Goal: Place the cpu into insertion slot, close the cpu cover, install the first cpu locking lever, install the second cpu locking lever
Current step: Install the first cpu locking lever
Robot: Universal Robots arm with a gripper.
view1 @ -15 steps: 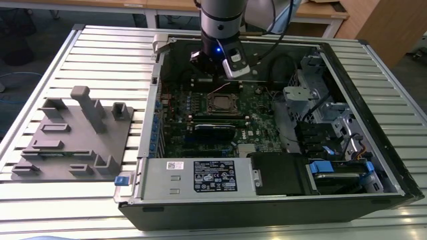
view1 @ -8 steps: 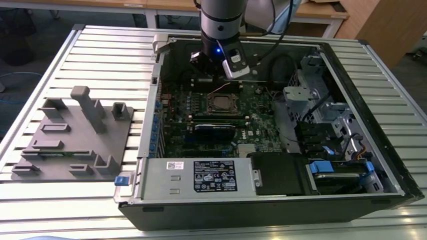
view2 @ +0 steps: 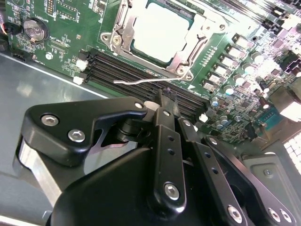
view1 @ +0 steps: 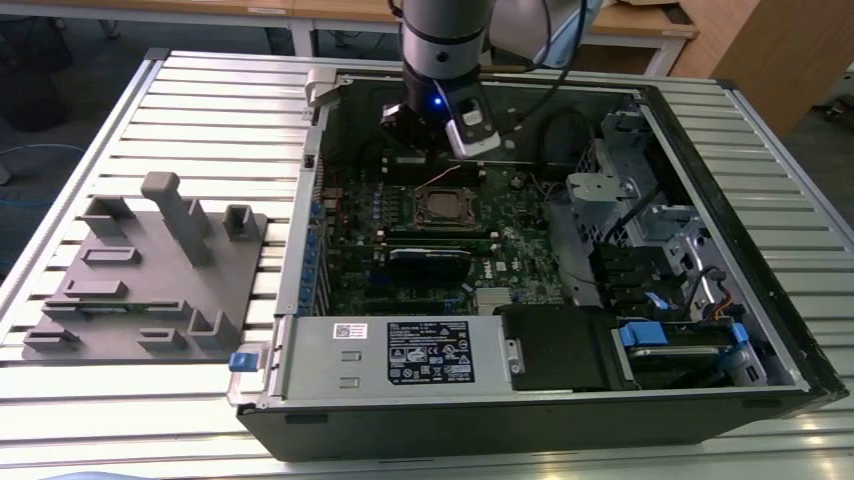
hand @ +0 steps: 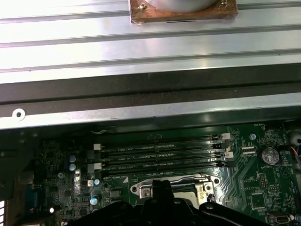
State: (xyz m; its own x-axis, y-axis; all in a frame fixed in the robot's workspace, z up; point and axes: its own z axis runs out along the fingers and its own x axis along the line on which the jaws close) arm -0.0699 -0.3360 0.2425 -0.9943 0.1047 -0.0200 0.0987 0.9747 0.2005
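In the second wrist view the cpu lies flat in the insertion slot, its pale metal top showing through the window of the cpu cover. The cover lies down over the chip. A thin silvery locking lever juts out along the socket's edge, over the memory slots. My gripper is shut with nothing between its fingers, and its tip hovers just beside that lever. In the first wrist view the gripper overlaps the socket frame. In the exterior view it hangs over the board behind the socket.
Several black memory slots run between the socket and the case wall. A drive cage and cables fill the exterior view's right; the power supply sits in front. A grey parts fixture lies on the slatted table outside the case.
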